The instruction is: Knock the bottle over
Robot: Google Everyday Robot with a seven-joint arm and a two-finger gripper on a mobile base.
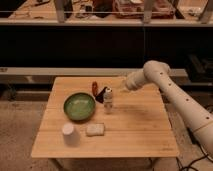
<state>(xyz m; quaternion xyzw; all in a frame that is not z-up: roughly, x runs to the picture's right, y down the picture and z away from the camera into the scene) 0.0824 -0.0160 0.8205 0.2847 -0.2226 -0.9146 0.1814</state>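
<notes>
The bottle, small and clear with a white label and pale cap, stands upright on the wooden table just right of the green bowl. My gripper is at the end of the white arm, which reaches in from the right. It hangs a little above and to the right of the bottle, apart from it.
A slim red-orange bottle and a dark object stand just behind the clear bottle. A white cup and a pale sponge-like block sit near the front left. A dark shelf unit runs behind the table.
</notes>
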